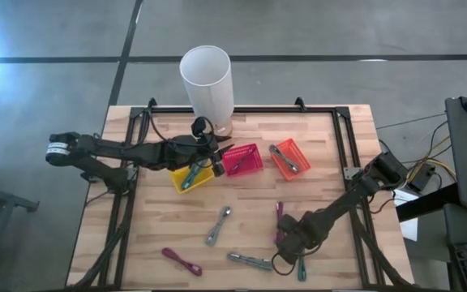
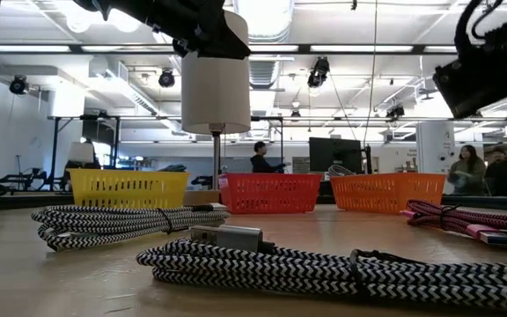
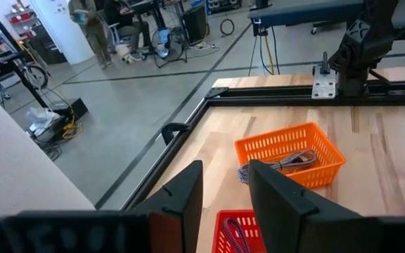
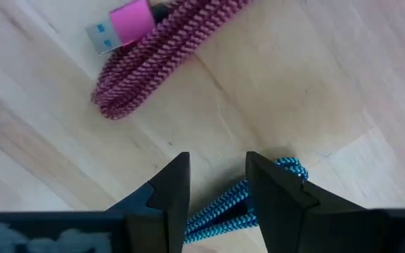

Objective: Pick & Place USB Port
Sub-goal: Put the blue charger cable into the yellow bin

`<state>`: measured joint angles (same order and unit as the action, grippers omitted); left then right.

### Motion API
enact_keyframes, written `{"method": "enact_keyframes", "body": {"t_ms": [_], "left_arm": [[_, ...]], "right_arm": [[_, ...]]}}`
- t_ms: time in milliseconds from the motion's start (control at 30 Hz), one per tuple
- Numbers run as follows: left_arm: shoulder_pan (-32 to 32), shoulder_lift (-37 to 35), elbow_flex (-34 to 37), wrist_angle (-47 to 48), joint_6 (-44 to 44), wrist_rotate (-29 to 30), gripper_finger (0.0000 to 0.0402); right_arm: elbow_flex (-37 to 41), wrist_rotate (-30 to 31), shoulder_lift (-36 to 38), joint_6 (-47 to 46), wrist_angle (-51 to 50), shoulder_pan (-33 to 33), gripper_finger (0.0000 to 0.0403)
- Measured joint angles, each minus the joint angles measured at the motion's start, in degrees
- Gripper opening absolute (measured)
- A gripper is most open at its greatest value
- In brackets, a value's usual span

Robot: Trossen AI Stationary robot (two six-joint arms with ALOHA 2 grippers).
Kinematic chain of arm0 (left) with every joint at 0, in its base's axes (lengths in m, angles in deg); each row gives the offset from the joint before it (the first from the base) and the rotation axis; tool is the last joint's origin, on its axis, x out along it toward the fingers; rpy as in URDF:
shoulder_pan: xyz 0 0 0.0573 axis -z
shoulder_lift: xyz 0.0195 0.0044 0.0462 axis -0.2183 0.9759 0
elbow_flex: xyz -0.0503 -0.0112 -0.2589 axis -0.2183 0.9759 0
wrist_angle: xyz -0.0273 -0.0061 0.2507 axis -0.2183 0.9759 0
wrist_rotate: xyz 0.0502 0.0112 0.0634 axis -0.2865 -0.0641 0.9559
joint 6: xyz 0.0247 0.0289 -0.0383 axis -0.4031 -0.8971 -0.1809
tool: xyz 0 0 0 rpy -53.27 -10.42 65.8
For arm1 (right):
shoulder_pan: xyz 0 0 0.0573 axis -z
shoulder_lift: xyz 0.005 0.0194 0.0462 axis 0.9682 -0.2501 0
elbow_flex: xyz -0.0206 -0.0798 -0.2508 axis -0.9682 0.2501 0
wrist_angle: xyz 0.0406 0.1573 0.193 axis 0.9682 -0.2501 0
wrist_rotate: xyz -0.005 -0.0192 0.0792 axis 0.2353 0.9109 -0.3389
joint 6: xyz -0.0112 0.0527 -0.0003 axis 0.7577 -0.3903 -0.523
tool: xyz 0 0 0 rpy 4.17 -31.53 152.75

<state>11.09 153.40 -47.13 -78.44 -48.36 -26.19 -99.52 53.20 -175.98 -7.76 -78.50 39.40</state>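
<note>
Right wrist view: right gripper (image 4: 216,186) hovering parted, unladen, straddling teal braided USB cable (image 4: 259,193) lying on table (image 4: 343,84) beside pink cable (image 4: 160,63). Judging light, limp, grippy; pinching bundle's middle. Left gripper (image 3: 223,197) parted, waiting over red basket (image 1: 242,159).

**Hidden and cut-off parts**

The blue cable (image 4: 248,200) runs under the right end effector (image 4: 216,184), its plug unseen. At 12 o'clock, the pink cable (image 4: 162,50) leaves the frame. The red basket (image 3: 236,232) is cropped.
</note>
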Motion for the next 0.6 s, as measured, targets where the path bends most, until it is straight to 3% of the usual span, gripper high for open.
{"method": "enact_keyframes", "body": {"t_ms": [167, 300, 600], "left_arm": [[0.0, 0.0, 0.0, 0.1, 0.0, 0.0, 0.0122], [0.0, 0.0, 0.0, 0.2, 0.0, 0.0, 0.0122], [0.0, 0.0, 0.0, 0.0, 0.1, -0.1, 0.0122]], "right_arm": [[-3.1, 0.4, 1.5, 0.1, -1.4, -0.1, 0.0129], [-3.3, 0.4, 1.8, -7.6, -4.9, -0.9, 0.0128], [0.9, -6.0, 2.0, -17.5, -5.1, -2.1, 0.0128]]}}
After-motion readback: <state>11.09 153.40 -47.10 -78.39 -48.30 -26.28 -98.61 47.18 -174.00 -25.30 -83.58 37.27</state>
